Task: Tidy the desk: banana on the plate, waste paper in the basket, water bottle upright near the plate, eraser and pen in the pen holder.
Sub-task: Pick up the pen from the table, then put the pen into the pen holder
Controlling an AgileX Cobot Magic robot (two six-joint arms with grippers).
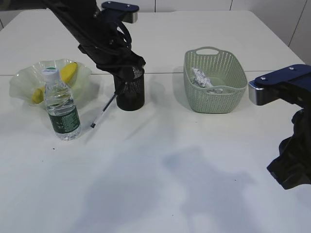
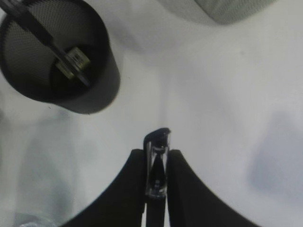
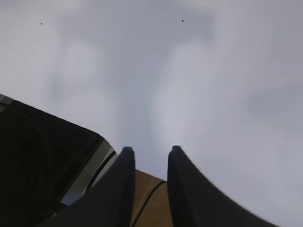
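Note:
My left gripper [image 1: 127, 73] hangs over the black mesh pen holder [image 1: 130, 94]. In the left wrist view it [image 2: 157, 152] is shut on a black pen [image 2: 157, 163] with a clear cap. The holder [image 2: 102, 66] lies up and left of the jaws, with an eraser [image 2: 73, 61] and a slim dark stick inside. The held pen [image 1: 103, 114] slants down, left of the holder. The banana [image 1: 69, 72] is on the glass plate [image 1: 22, 80]. The water bottle [image 1: 62, 109] stands upright in front of the plate. Crumpled paper [image 1: 201, 78] is in the green basket [image 1: 214, 99]. My right gripper [image 3: 149, 151] is open and empty.
The right arm [image 1: 291, 155] hangs at the table's right edge, well away from the basket. The white table [image 1: 160, 184] stretches across the front.

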